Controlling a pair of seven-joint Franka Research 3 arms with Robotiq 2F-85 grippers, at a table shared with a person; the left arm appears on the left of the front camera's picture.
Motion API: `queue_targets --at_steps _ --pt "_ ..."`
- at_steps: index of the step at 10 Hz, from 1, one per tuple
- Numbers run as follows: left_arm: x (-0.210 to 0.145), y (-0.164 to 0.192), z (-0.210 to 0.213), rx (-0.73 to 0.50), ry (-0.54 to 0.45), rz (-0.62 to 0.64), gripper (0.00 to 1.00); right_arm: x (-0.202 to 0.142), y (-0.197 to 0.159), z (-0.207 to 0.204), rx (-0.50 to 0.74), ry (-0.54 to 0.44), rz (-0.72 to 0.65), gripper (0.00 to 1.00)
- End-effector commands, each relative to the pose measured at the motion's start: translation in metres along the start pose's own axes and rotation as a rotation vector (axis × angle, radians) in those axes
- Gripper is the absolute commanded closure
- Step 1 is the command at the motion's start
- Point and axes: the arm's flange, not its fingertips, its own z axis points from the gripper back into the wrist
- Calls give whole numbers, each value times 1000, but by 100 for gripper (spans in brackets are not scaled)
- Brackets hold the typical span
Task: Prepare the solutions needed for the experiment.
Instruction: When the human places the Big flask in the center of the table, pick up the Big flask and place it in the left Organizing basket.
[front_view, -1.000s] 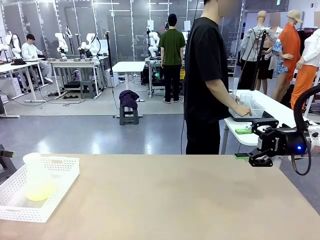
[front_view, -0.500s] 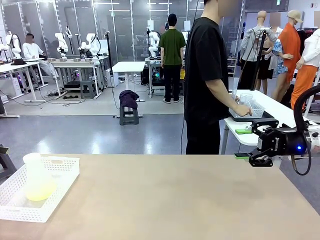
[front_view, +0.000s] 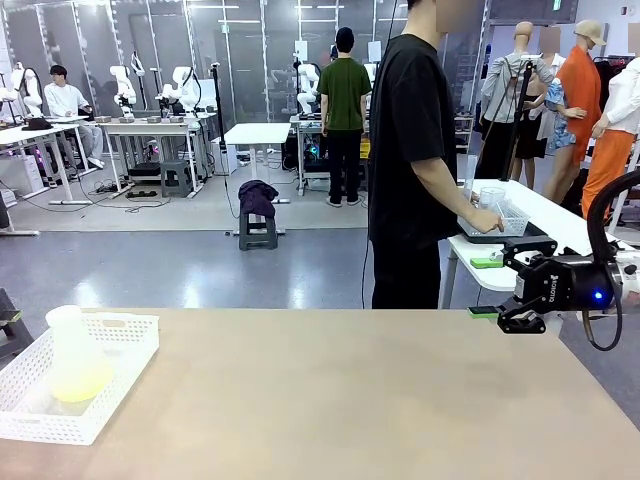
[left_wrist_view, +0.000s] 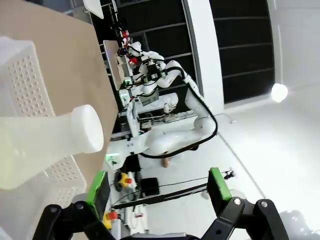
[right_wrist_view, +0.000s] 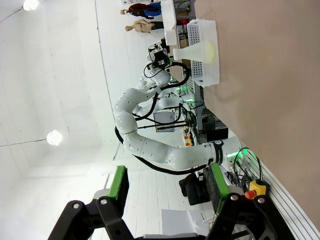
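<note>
Sitting in the white basket (front_view: 128, 345) at the table's (front_view: 350, 400) far-left corner is a whitish flask (front_view: 72, 352), and the solution (front_view: 80, 380) is the pale yellow-green puddle pooled in its wide bottom. The flask stands upright with its neck up, tucked toward the basket's left side.

The right gripper (front_view: 498, 292) hangs off the table's right edge, up near the far-right corner, fingers pointing left and sitting apart with nothing between them. Its own wrist view backs that up: both green pads (right_wrist_view: 119, 183) stand well apart on bare air, and the basket (right_wrist_view: 205, 50) with the flask (right_wrist_view: 195, 50) shows way off at the other end of the table (right_wrist_view: 270, 90) (you can even catch the yellowish tint there).

The left gripper (left_wrist_view: 155, 195) has its jaws spread wide too, green pads (left_wrist_view: 218, 184) on either side of nothing. Its camera looks past the flask neck (left_wrist_view: 55, 140) and the basket's perforated wall (left_wrist_view: 25, 80), both close by but not between the fingers.

Across the table a person (front_view: 415, 160) in a black tee stands turned sideways, hand (front_view: 488, 220) on a tray (front_view: 505, 238) over on the white side table (front_view: 560, 225) to the right.
</note>
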Motion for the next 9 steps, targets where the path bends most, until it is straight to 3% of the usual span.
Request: queue_targets --at_steps 1,2,3,9 --pt "0 1 -4 0 -41 120 0 0 2 0 1 8 3 20" --pt "-2 2 -4 5 -30 131 0 0 2 0 1 8 3 20" --pt "-2 3 -1 -6 -5 64 0 0 2 0 1 8 3 20" --pt "-2 3 -1 -6 -5 64 0 0 2 0 1 8 3 20"
